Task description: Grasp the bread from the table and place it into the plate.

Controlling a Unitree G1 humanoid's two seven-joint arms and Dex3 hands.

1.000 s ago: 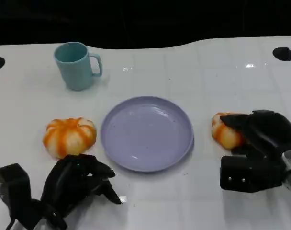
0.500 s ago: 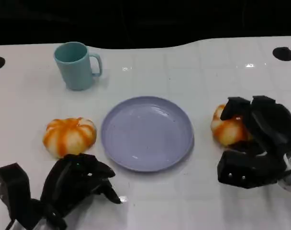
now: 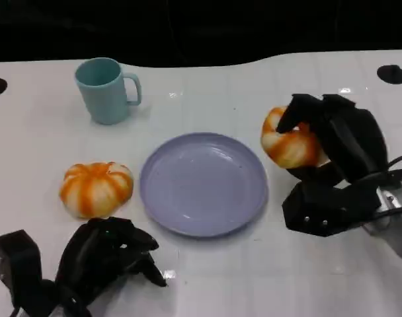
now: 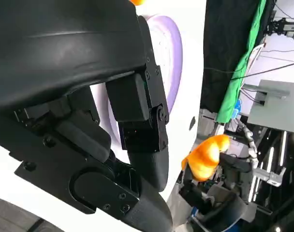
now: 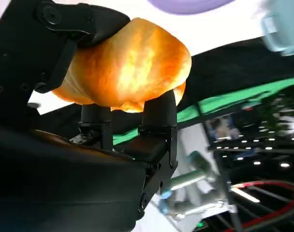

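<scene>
Fingers of the left hand (image 3: pixel 108 254) lie curled inward at the near left of the white table (image 3: pixel 207 277), holding nothing; the left wrist view shows the same black fingers (image 4: pixel 142 145) folded in against the shell. Just beyond that hand, a round orange-and-white bread (image 3: pixel 96 188) sits on the table, apart from the hand and beside the plate's left rim. Farther back on the left, a teal mug (image 3: pixel 105 90) stands upright with its handle turned to the right. At the middle of the table lies the lilac plate (image 3: pixel 202 183), with nothing on it.

To the right of the plate, the right hand (image 3: pixel 330 142) grips a second orange bread (image 3: pixel 290 142), its black fingers wrapped over the top and far side. This bread is off the table, held up just past the plate's right rim and not over the dish proper. The right wrist view shows it close up (image 5: pixel 130 65), pinched between fingers (image 5: pixel 159 116) below and others above. In the left wrist view the same bread (image 4: pixel 205 157) appears small beyond the plate's edge (image 4: pixel 173 58).
</scene>
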